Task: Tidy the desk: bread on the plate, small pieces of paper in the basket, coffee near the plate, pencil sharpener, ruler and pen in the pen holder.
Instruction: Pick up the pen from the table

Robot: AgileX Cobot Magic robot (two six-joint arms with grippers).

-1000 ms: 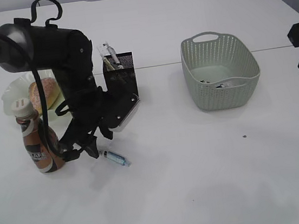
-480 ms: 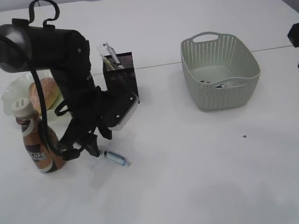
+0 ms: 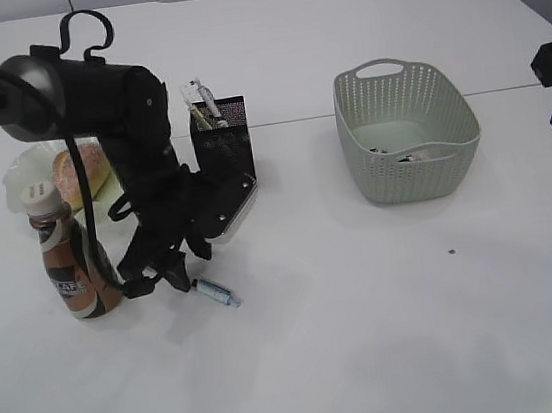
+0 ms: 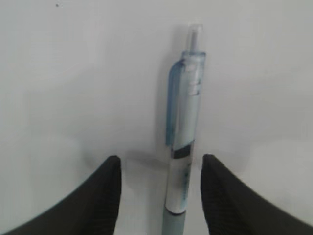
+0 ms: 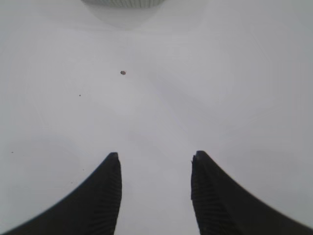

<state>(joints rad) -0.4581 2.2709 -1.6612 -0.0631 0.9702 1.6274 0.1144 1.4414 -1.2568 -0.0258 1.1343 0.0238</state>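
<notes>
Pen (image 4: 183, 142) lies flat on the white table (image 3: 390, 313), and my left gripper (image 4: 159, 196) is down over it with its jaws apart, one dark finger (image 4: 105, 196) on either side of the barrel. The lower end of the pen runs between them; neither finger touches it as far as I can see (the right one sits closer to the barrel than the left). Its blue clip and clear push button point away from me.

From the exterior view the pen (image 3: 215, 292) shows just right of my left gripper (image 3: 158, 273), in front of the black mesh pen holder (image 3: 223, 140), which has a few items standing in it that are too small to name. The coffee bottle (image 3: 66, 257) stands upright to the left of my arm, close beside the plate (image 3: 18, 176), and the bread (image 3: 83, 173) rests on that plate. The green basket (image 3: 406, 130) sits well apart to the right with small scraps at its bottom.

My right gripper (image 5: 155, 191) hovers over bare table, its jaws apart with nothing between them; a small dark speck (image 5: 122, 72) lies ahead of it.
</notes>
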